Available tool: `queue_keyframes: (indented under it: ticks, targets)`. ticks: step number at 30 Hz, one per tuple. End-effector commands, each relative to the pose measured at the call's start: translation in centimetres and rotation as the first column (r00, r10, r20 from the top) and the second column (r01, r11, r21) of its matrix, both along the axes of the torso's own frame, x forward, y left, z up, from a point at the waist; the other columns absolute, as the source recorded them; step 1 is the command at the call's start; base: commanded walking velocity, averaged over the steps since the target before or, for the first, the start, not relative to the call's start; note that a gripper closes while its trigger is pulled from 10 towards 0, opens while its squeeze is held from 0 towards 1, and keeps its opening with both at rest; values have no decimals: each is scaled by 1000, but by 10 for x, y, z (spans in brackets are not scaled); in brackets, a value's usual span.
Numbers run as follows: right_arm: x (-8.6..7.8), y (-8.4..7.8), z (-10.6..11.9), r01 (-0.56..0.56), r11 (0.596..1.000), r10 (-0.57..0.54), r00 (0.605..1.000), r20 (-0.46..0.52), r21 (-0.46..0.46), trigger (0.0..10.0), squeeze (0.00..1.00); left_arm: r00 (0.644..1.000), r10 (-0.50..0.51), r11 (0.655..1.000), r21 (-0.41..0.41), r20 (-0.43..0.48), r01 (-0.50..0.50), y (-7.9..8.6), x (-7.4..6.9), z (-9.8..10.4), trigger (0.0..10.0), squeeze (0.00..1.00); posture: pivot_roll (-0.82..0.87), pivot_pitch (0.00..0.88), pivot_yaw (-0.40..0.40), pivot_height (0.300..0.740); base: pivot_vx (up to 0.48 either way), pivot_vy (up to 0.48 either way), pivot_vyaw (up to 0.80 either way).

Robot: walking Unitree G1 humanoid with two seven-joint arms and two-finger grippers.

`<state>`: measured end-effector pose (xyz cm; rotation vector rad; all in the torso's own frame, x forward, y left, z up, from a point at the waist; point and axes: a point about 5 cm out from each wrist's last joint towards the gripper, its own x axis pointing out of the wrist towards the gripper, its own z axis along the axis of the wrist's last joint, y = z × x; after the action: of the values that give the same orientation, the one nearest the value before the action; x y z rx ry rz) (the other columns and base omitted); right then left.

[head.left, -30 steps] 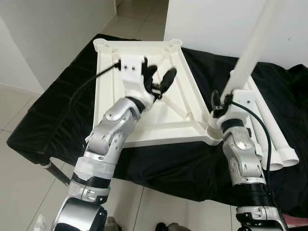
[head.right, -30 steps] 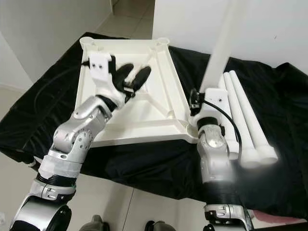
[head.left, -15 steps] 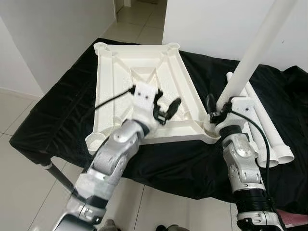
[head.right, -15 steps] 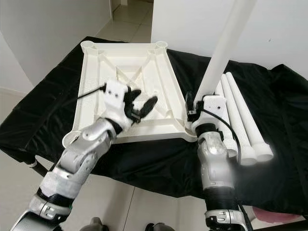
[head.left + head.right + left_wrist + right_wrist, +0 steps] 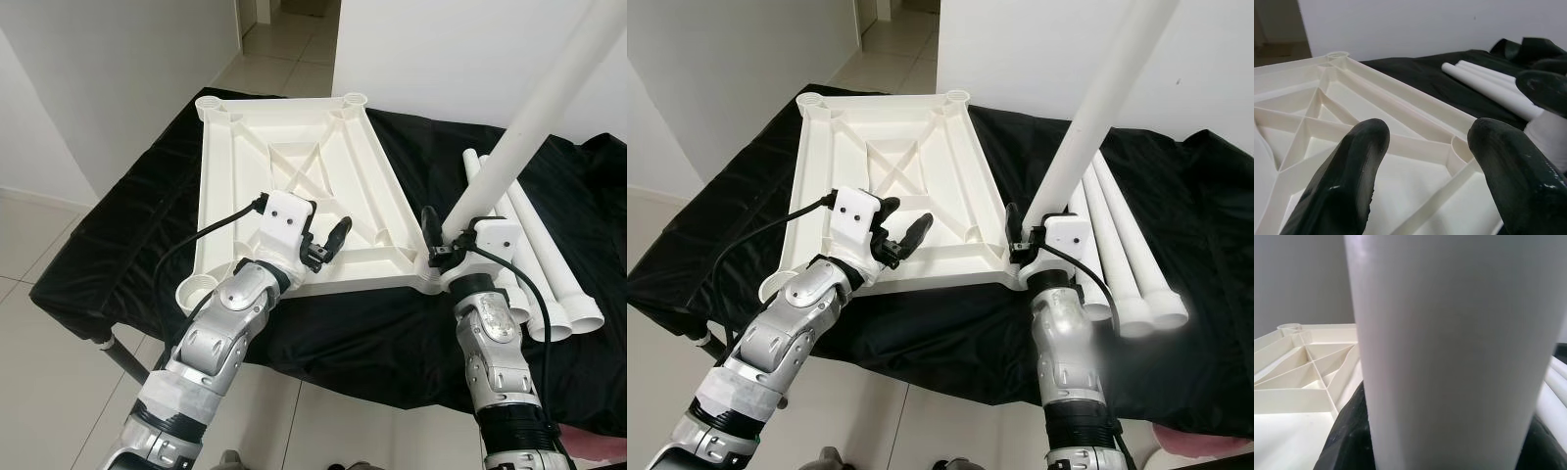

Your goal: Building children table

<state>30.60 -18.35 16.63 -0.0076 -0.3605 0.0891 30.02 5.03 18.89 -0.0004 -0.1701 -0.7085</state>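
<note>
The white tabletop (image 5: pixel 294 186) lies upside down (ribbed underside up) on the bench (image 5: pixel 127 235), which is draped in black cloth. The left gripper (image 5: pixel 328 245) hovers over the tabletop's near edge, at about 6 o'clock on the panel, its two black fingers (image 5: pixel 1347 176) spread apart and holding nothing. The right gripper (image 5: pixel 443 240) sits at the tabletop's near right corner, about 4 o'clock, closed around the lower end of a long white leg (image 5: pixel 544 108) that rises steeply and tilts toward 1 o'clock. The leg's foot meets the corner socket (image 5: pixel 431 279). Three spare legs (image 5: pixel 549 284) lie side by side on the cloth at 3 o'clock, just beside the tabletop.
</note>
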Motion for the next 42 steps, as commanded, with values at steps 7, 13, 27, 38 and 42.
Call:
queue_keyframes:
  ticks: [7,13,27,38,42]
  targets:
    - [0,-13,-20,18,999,-21,997,-74,-37,10000,0,977,-214,976,47,7,213,-11,-12,-5,10000,0,-3,56,0,740,0,0,0]
    - [5,-19,-21,32,999,-33,996,-84,-11,10000,0,977,-213,976,43,8,213,-13,-12,-5,10000,0,-5,56,3,740,0,0,0]
    - [19,-13,-28,-48,998,53,988,-148,40,10000,0,972,-233,971,59,9,232,-14,-17,-5,10000,0,-4,79,6,740,0,0,0]
    - [13,-4,-42,-177,966,141,971,-192,-187,10000,0,974,-227,972,63,8,226,-11,-18,-5,10000,0,-6,89,4,740,0,0,0]
    - [9,-8,-49,-210,954,162,962,-221,-214,10000,0,975,-224,973,63,8,223,-11,-17,-4,10000,0,-10,93,4,740,0,0,0]
